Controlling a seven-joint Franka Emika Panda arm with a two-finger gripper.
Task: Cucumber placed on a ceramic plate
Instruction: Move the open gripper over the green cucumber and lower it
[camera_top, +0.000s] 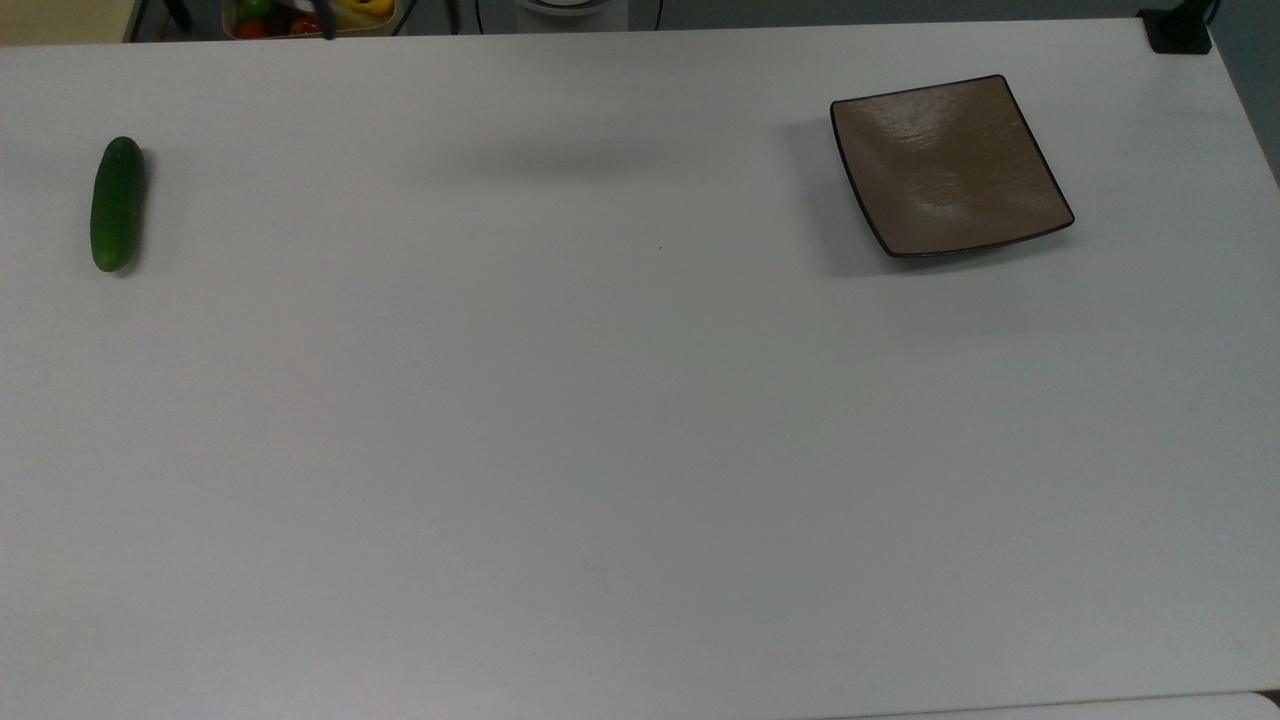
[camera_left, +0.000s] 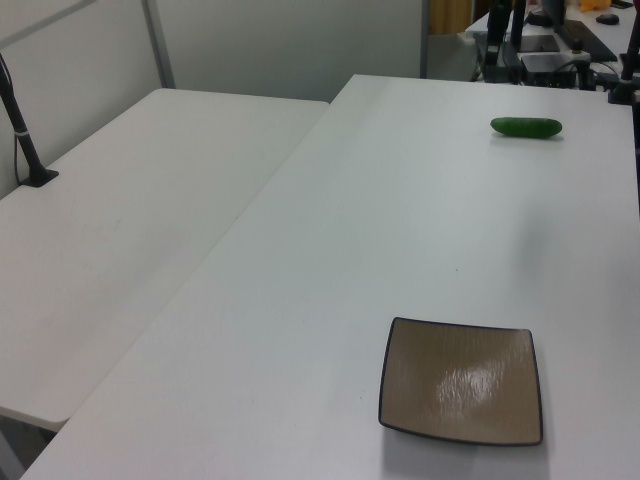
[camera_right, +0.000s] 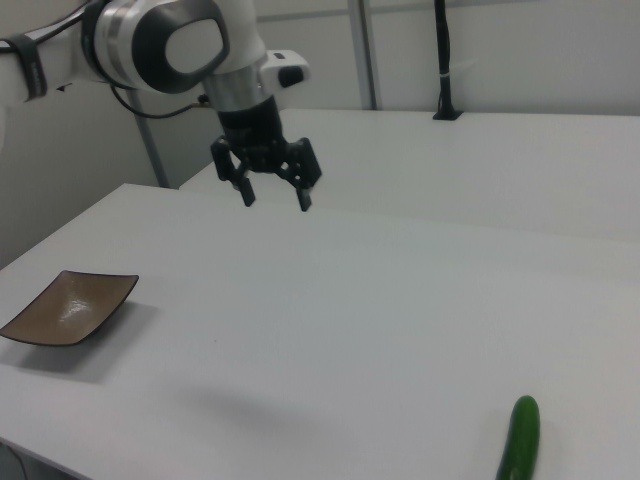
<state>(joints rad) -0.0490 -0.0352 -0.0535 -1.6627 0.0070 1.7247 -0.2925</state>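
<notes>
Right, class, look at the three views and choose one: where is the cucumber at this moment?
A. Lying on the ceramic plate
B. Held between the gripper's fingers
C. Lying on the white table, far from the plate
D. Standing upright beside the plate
C: the cucumber lies flat on the white table near the top view's left edge, while the ceramic plate sits bare far to the top view's right, and the gripper hangs open above the table, holding nothing.

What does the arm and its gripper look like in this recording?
The arm has glossy white rounded shells with a grey joint cap and dark seams; a black cable runs beside it. The gripper is black, with two slim black fingers under a white wrist flange.
</notes>
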